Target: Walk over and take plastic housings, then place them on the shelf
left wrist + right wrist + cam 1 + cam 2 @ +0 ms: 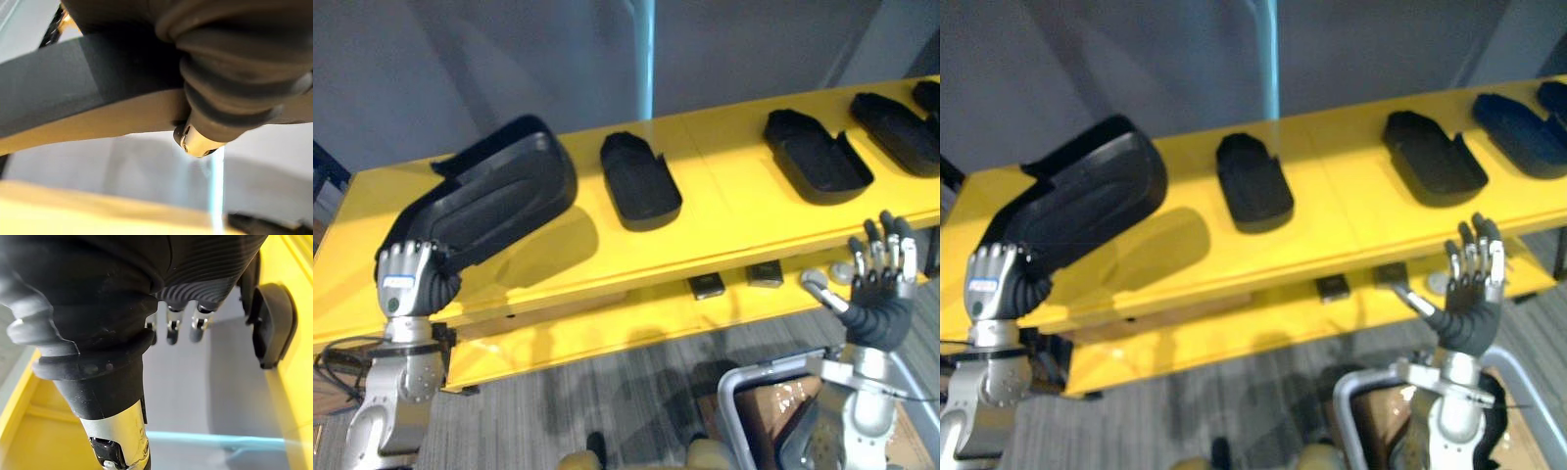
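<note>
One black housing point(499, 191) gripped in curled left hand point(411, 276) over yellow shelf point(724, 211); right hand point(879, 305) splayed, empty.

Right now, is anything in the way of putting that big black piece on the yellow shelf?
Nothing visible. The left hand holds the big piece over bare yellow shelf; the next black piece lies apart, to its right.

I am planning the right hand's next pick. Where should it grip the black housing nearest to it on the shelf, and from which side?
Probably its near rounded end. The housing seems to lie hollow side up with a raised rim, that end toward the shelf front. The open right hand could come from the front, thumb inside, fingers outside.
</note>
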Motion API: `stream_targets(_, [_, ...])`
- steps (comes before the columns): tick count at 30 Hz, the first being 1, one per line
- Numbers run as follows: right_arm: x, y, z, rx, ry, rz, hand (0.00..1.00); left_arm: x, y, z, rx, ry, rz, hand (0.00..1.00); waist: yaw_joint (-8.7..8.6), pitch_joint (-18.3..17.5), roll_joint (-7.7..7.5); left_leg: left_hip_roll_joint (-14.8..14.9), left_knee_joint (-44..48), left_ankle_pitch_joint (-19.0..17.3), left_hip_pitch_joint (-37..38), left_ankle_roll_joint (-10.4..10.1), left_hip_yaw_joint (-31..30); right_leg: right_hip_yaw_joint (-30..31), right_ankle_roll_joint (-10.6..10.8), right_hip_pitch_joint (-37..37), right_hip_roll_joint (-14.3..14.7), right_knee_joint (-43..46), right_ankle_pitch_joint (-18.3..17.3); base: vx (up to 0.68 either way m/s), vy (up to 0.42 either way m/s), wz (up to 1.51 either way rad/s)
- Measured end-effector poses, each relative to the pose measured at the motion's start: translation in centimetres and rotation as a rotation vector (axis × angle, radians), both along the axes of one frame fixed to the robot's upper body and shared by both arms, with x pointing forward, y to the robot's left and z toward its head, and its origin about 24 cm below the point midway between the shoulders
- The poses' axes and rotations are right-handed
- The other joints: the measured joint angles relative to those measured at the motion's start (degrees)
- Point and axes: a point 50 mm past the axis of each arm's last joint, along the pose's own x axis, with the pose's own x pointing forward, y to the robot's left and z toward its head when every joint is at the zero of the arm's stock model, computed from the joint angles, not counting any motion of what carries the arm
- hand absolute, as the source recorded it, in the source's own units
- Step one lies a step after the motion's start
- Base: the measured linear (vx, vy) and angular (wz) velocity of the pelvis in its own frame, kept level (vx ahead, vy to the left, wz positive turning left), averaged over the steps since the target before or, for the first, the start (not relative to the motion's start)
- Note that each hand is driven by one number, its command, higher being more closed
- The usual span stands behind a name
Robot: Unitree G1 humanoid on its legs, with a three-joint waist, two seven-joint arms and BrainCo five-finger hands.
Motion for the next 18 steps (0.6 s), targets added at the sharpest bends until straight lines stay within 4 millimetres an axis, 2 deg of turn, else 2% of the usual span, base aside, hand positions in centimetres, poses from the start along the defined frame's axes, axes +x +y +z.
stream_targets(6, [-0.5, -1.0, -0.1, -0.018, 0.028, -0.037, 0.0, 0.9, 3.3, -2.8, -0.041, 0.261, 0.115, 1.0, -0.56, 0.22, 2.04, 0.29, -0.21, 0.17, -0.01, -0.28, 1.85, 1.55, 0.4, -1.88, 0.26, 1.46, -0.91, -0.01, -0.021, -0.15])
stream_targets(10, [-0.8, -1.2, -0.3, -0.024, 0.043, -0.039, 0.0, 1.1, 4.2, -3.5, -0.056, 0.341, 0.138, 1.0, -1.32, 0.18, 2.64, 0.4, -0.1, 0.2, 0.06, -0.34, 2.21, 2.23, 0.4, -2.12, 0.45, 1.78, -0.91, -0.04, -0.017, -0.07])
stream_targets(14, [-0.8, -1.3, -0.3, -0.039, 0.052, -0.034, 0.0, 0.9, 4.8, -4.5, -0.073, 0.404, 0.162, 1.0, -1.38, 0.32, 3.09, 0.39, 0.25, 0.2, -0.02, -0.33, 3.59, 3.39, 0.43, -3.28, 0.81, 2.79, -0.91, -0.05, -0.016, -0.14])
stream_targets(18, [-0.7, -1.4, -0.2, -0.065, 0.07, -0.016, 0.0, 1.5, 5.4, -4.5, -0.102, 0.409, 0.218, 1.0, -1.47, 0.4, 3.25, 0.29, 0.41, 0.2, -0.2, -0.33, 3.99, 4.08, 0.47, -3.95, 0.9, 3.65, -0.95, -0.05, -0.013, -0.07])
